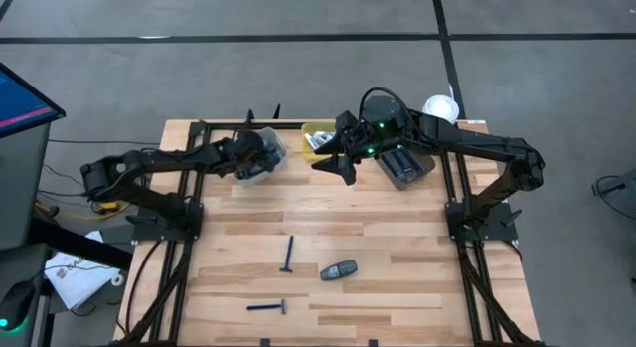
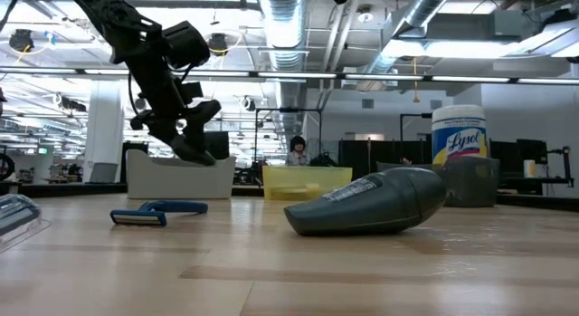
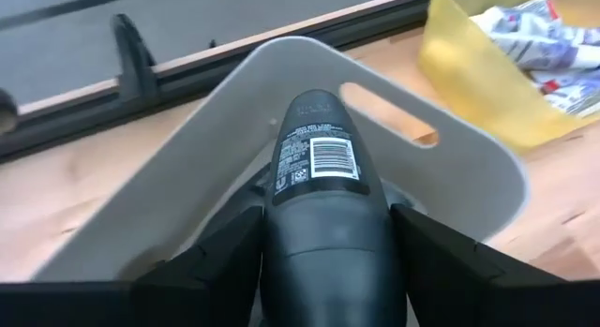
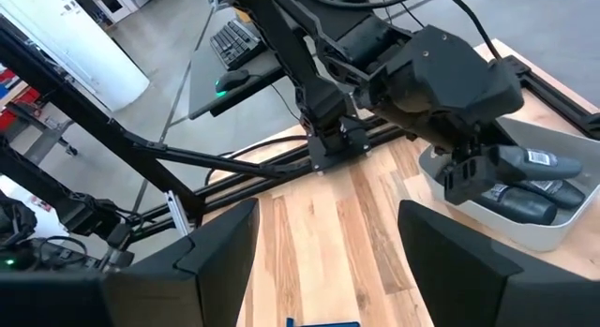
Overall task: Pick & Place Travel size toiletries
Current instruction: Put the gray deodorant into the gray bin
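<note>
My left gripper [image 1: 256, 154] is opening on a dark grey oval pod [image 3: 323, 177] and letting it go into the pale grey bin [image 3: 450, 177] at the table's far left. Another pod [image 4: 525, 206] lies inside that bin. A further pod [image 1: 338, 270] lies on its side on the near middle of the table, with two thin blue razors [image 1: 289, 256] [image 1: 268, 307] flat on the wood beside it. My right gripper [image 1: 338, 166] hangs open, high above the table's far middle, with nothing between its fingers. My left gripper has the pod's two long sides [image 3: 274, 238] between its two fingers. The fingers lie along the pod and slant downward toward the far edge. The pod's labelled end [image 3: 314, 158] sticks out past the fingertips. The pod is down at the bin's rim.
A yellow bin [image 1: 318, 138] with packets and a dark bin [image 1: 405, 168] with razors stand along the far edge, a white wipes canister [image 1: 440, 108] behind them. Black frame rails run down both table sides. A person [image 2: 296, 149] sits far back in the room.
</note>
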`<state>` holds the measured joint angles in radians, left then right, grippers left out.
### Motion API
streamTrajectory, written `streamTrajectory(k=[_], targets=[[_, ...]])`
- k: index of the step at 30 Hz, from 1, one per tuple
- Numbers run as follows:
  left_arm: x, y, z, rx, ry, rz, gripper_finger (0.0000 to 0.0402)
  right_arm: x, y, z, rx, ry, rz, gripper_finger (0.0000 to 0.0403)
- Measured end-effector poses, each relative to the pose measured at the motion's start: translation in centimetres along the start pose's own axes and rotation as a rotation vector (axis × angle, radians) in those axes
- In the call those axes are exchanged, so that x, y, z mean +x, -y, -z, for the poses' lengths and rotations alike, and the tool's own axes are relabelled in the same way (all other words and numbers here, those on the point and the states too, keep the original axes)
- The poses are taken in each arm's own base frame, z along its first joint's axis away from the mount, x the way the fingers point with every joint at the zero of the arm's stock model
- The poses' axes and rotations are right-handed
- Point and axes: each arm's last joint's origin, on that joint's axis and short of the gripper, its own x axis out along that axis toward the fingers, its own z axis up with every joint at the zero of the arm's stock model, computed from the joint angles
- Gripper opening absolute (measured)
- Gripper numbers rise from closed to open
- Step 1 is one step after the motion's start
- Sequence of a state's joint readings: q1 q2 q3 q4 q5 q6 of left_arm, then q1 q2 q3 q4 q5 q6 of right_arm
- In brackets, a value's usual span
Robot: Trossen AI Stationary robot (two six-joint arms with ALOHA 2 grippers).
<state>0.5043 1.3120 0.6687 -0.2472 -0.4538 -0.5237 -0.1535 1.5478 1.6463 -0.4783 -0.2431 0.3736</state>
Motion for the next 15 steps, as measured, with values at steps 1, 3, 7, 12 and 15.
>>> streamTrajectory(k=[1, 3, 7, 12, 15], targets=[[0.2, 0.0, -0.1, -0.008, -0.002, 0.006, 0.021, 0.0, 0.0, 0.0, 0.001, -0.001, 0.0, 0.0248], [0.6, 0.0, -0.2, -0.031, 0.0, 0.016, 0.0206, 0.0, -0.1, 0.0, 0.0, -0.002, -0.002, 0.0248], [1.5, 0.1, -0.4, -0.066, -0.004, 0.042, 0.0218, 0.0, -0.1, 0.0, 0.008, -0.002, -0.003, 0.0248], [1.8, -0.2, -0.7, -0.121, -0.013, 0.074, 0.0277, 0.0, -0.1, 0.0, 0.034, -0.002, -0.003, 0.0248], [1.7, -0.4, -1.0, -0.141, -0.015, 0.12, 0.0308, 0.1, -0.2, 0.1, 0.034, -0.003, -0.005, 0.0248]])
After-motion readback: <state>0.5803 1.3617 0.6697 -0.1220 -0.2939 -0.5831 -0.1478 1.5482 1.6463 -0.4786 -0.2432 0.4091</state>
